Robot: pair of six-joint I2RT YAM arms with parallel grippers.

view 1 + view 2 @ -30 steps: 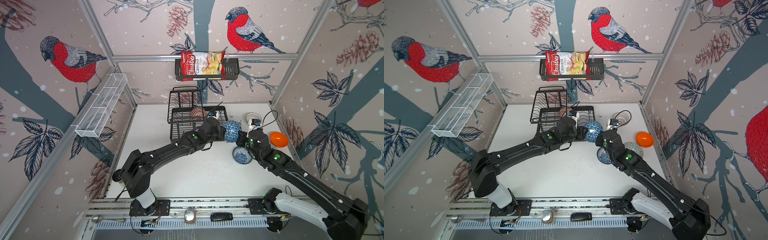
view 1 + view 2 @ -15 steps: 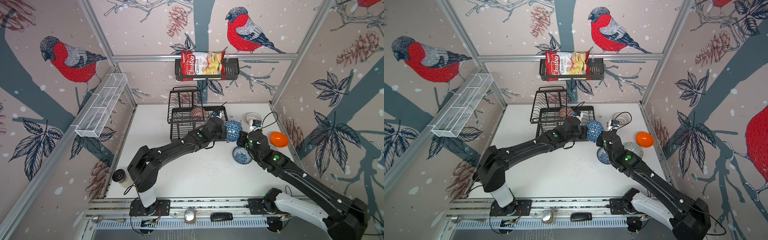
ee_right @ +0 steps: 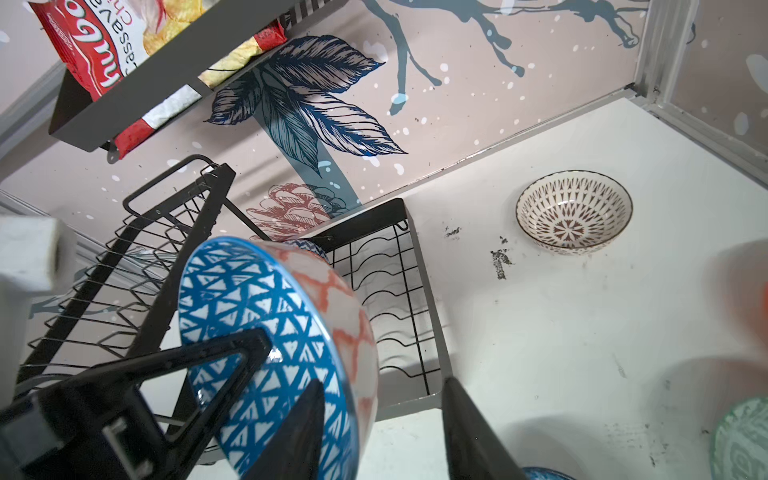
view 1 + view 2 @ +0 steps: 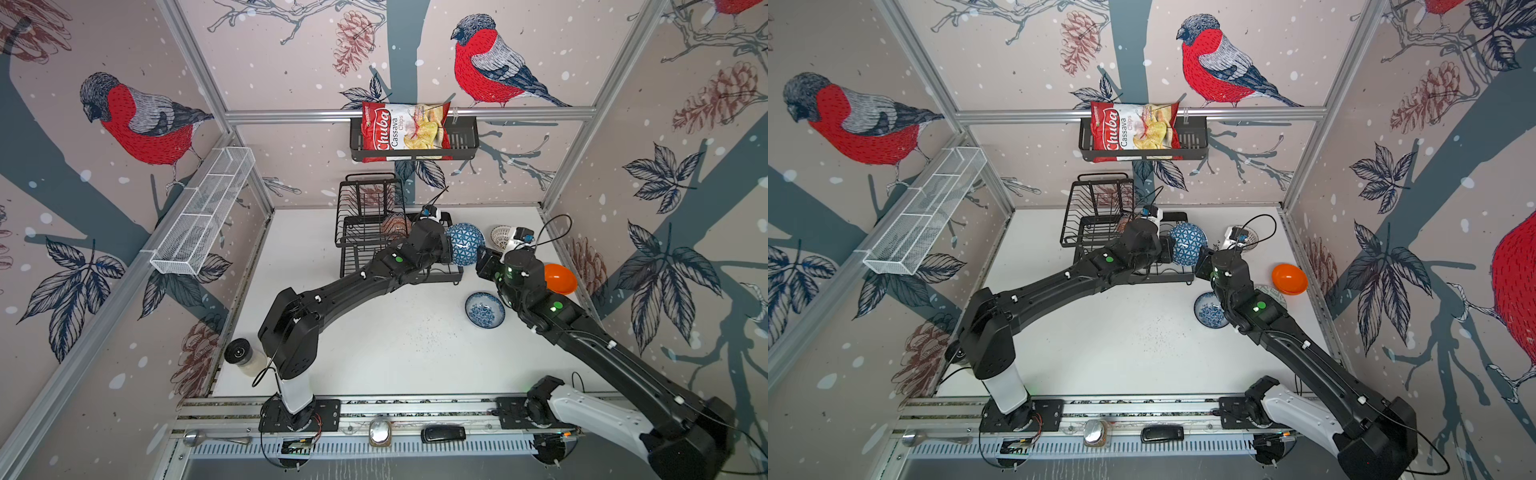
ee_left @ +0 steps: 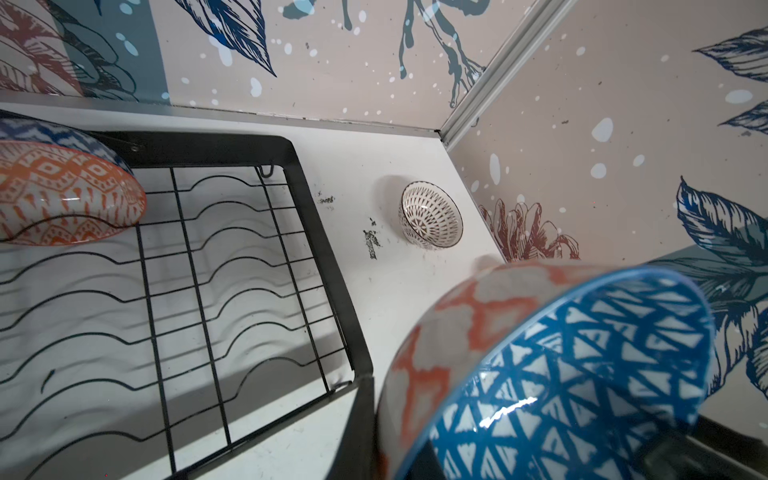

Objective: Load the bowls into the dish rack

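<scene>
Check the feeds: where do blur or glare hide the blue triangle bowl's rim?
Left wrist view: blue triangle bowl close and soft, glare streak on it, dish rack wires sharp. Right wrist view: bowl's rim sharp, one small highlight; frame edges blurred. Both top views: evenly lit, bowl small but crisp.

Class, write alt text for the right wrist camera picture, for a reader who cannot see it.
A blue triangle-patterned bowl, tipped on edge, is gripped at its rim by the left hand in front of the black dish rack; the right hand stands open around it. A white lattice-patterned bowl sits upright on the table.
</scene>
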